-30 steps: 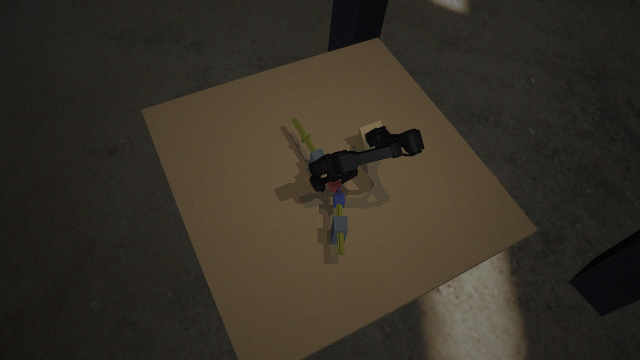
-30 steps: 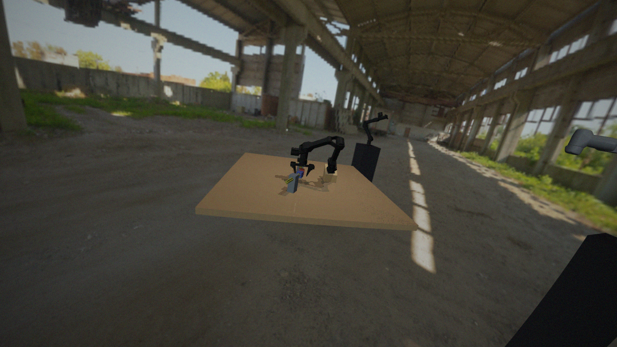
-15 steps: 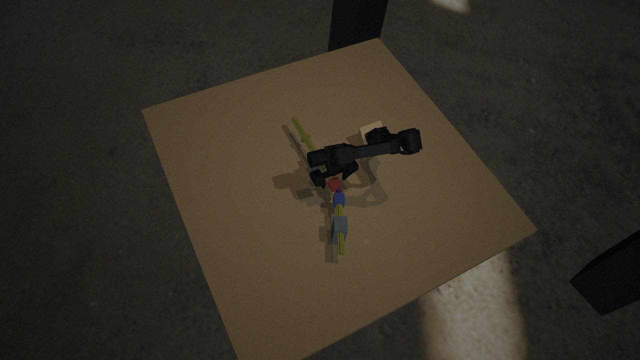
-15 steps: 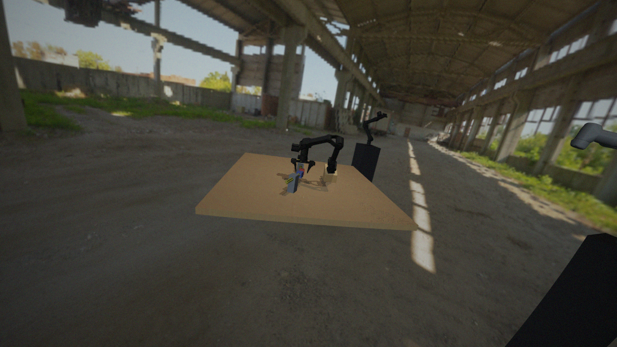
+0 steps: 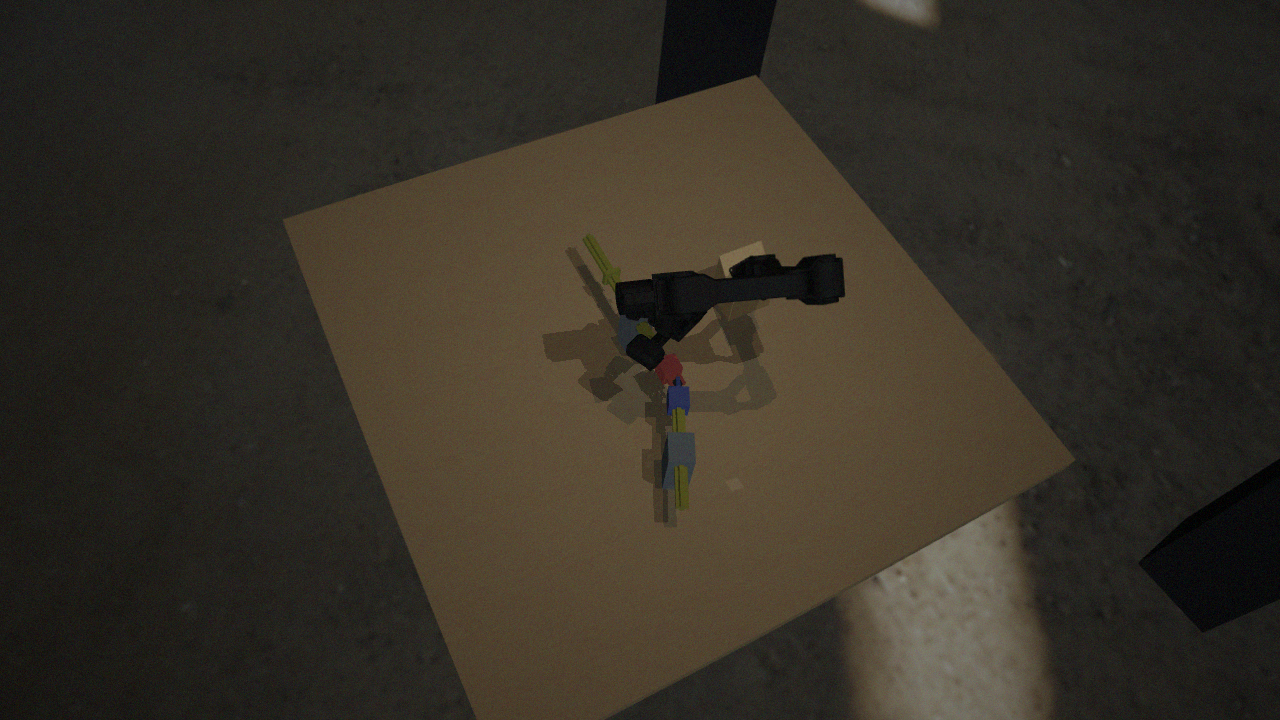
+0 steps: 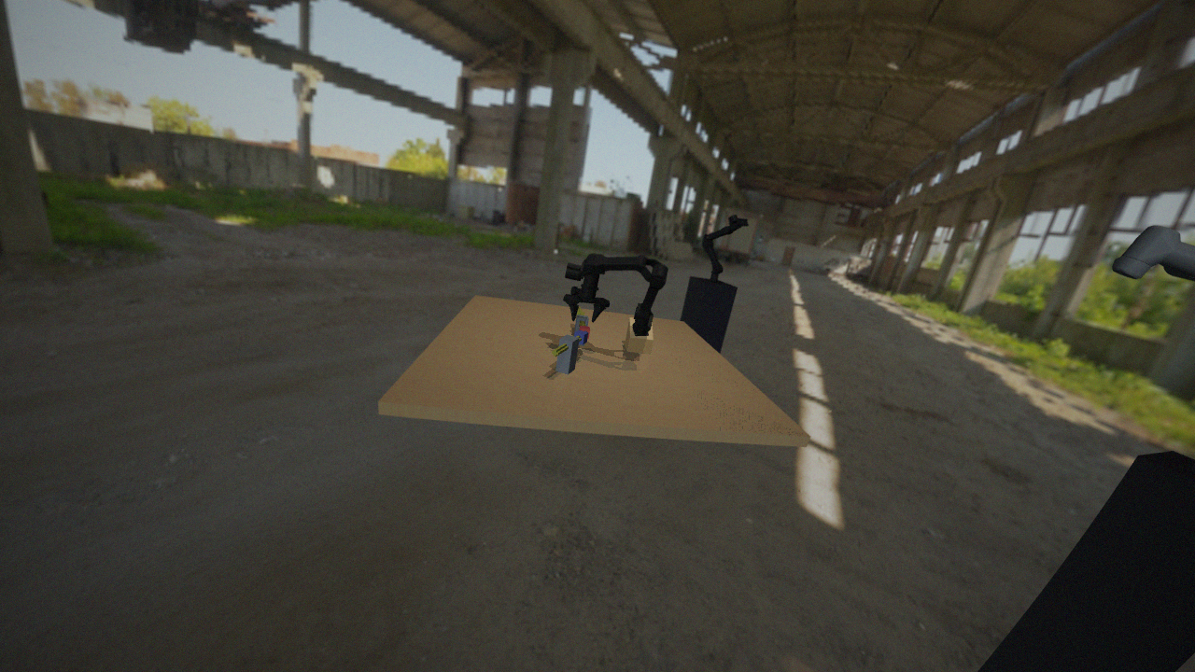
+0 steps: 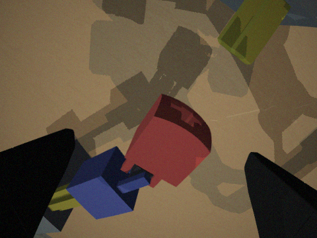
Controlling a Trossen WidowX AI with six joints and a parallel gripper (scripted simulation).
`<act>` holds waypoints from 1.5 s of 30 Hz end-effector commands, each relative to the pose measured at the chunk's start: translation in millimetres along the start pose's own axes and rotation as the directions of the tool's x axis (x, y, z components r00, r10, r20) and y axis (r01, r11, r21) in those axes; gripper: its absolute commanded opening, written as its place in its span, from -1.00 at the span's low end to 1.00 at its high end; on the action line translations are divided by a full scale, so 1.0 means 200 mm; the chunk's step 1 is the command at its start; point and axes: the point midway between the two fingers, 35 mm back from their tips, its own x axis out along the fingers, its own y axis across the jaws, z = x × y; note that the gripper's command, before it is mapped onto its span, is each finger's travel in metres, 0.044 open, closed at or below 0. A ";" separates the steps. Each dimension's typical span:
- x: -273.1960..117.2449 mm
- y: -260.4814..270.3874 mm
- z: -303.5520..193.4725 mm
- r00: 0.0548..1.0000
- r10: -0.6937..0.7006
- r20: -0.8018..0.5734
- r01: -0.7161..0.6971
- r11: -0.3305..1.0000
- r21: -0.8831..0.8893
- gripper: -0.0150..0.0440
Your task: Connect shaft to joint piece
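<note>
Gripper (image 5: pixel 664 338) (image 6: pixel 584 318) (image 7: pixel 162 151) released, you have its fingers spread wide with nothing grasped. In your wrist view, the red joint piece (image 5: pixel 669 368) (image 6: pixel 583 330) (image 7: pixel 168 149) sits at the centre, its cross-shaped opening facing the upper right. You see it hinged to the blue fork (image 5: pixel 678 400) (image 6: pixel 582 337) (image 7: pixel 102 198) at lower left, on the end of the first shaft (image 5: pixel 682 488) (image 6: pixel 560 349) (image 7: pixel 63 198). Your second shaft (image 5: pixel 597 255) (image 6: pixel 582 315) (image 7: pixel 254 31) ends at upper right in that view, apart from the opening; you cannot tell whether the two line up exactly. From the top, you find the first shaft's grey block (image 5: pixel 680 452) (image 6: pixel 567 357) below centre, while the second shaft slants toward the upper left, partly hidden by your arm (image 5: pixel 742 289) (image 6: pixel 622 263).
</note>
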 end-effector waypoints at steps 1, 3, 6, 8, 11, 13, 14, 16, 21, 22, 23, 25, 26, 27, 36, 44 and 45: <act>-0.09 0.01 0.00 1.000 0.009 0.027 -0.005 0.990 -0.139 1.00; -0.13 0.01 -0.01 0.999 0.011 0.037 -0.003 0.979 -0.205 1.00; -0.19 0.01 -0.01 0.999 0.014 0.051 0.002 0.953 -0.303 1.00; -0.23 0.01 -0.02 0.998 0.016 0.060 0.007 0.930 -0.366 1.00; -0.29 0.00 -0.02 0.997 0.019 0.074 0.017 0.889 -0.458 1.00; -0.33 0.00 -0.03 0.996 0.020 0.083 0.026 0.856 -0.516 1.00; -0.35 0.00 -0.03 0.996 0.021 0.087 0.030 0.838 -0.544 1.00; -0.38 -0.01 -0.04 0.995 0.022 0.096 0.040 0.800 -0.599 1.00; -0.41 -0.01 -0.05 0.994 0.023 0.102 0.048 0.770 -0.637 1.00; -0.41 -0.01 -0.05 0.994 0.023 0.102 0.048 0.770 -0.637 1.00; -0.41 -0.01 -0.05 0.994 0.023 0.102 0.048 0.770 -0.637 1.00; -0.41 -0.01 -0.05 0.995 0.025 0.097 0.041 0.782 -0.622 1.00; -0.41 -0.01 -0.04 0.995 0.025 0.097 0.041 0.783 -0.620 1.00; -0.41 -0.01 -0.04 0.995 0.025 0.096 0.040 0.787 -0.616 1.00; -0.35 -0.04 0.08 1.000 0.011 0.028 0.001 0.924 -0.382 1.00; -0.29 -0.09 0.19 0.999 0.010 -0.044 -0.015 0.992 -0.127 1.00; -0.28 -0.09 0.20 0.999 0.011 -0.053 -0.016 0.995 -0.094 1.00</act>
